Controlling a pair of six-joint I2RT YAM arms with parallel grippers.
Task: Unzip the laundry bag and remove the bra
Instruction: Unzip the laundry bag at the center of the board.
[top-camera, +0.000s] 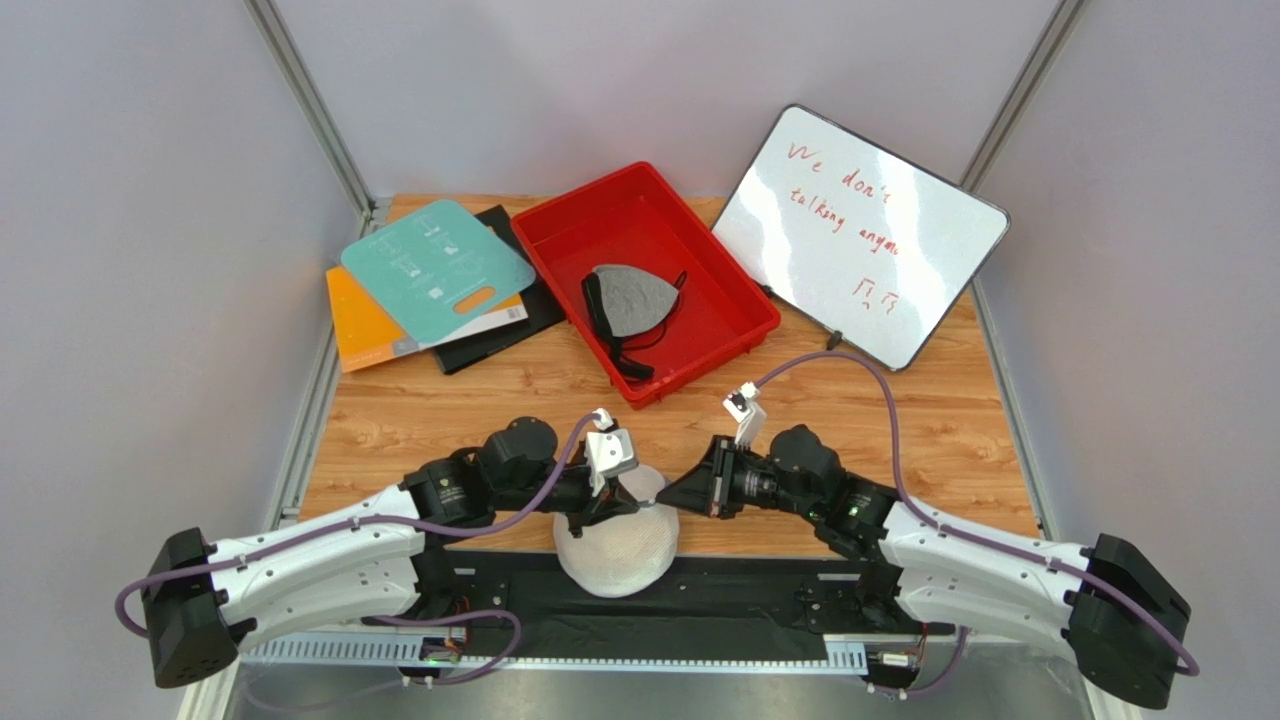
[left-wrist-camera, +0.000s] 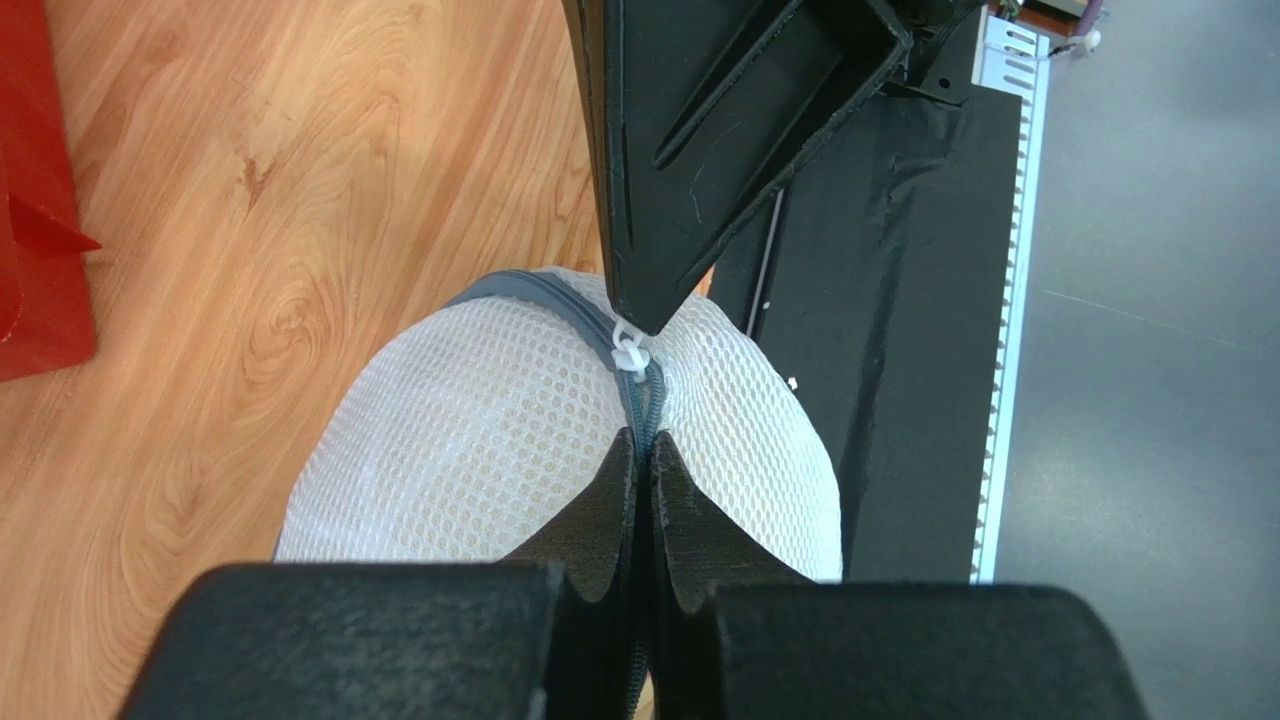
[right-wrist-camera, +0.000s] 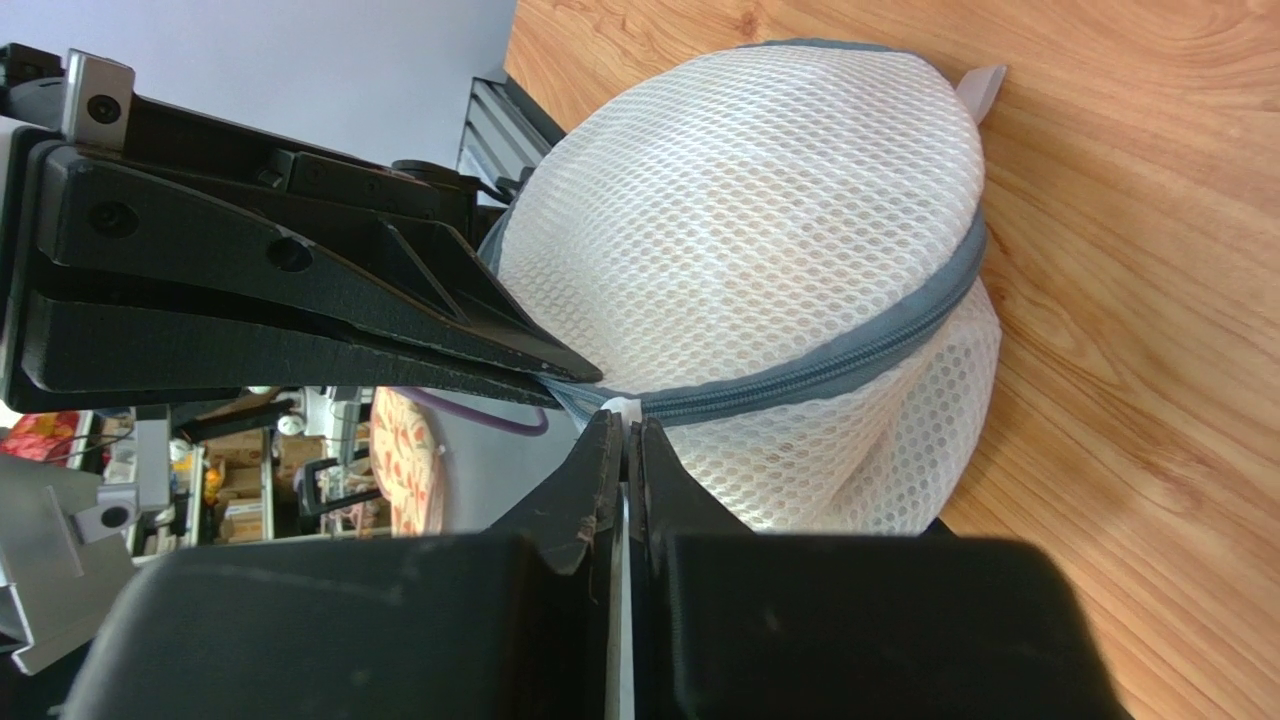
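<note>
The laundry bag (top-camera: 616, 552), a round white mesh pouch with a grey zipper band (right-wrist-camera: 842, 360), lies at the table's near edge between both arms. My left gripper (left-wrist-camera: 643, 444) is shut on the zipper band, which runs between its fingers. My right gripper (right-wrist-camera: 627, 429) is shut on the small white zipper pull (left-wrist-camera: 631, 354), tip to tip with the left gripper (top-camera: 634, 501). The zipper looks closed along the stretch I see. The bra shows only as a beige tone through the mesh (right-wrist-camera: 751, 225).
A red tray (top-camera: 559, 228) at the back holds a grey bra with black straps (top-camera: 631, 300). A whiteboard (top-camera: 864, 233) leans at the back right. Teal, orange and black sheets (top-camera: 436, 270) lie at the back left. A black mat (top-camera: 736, 593) lines the near edge.
</note>
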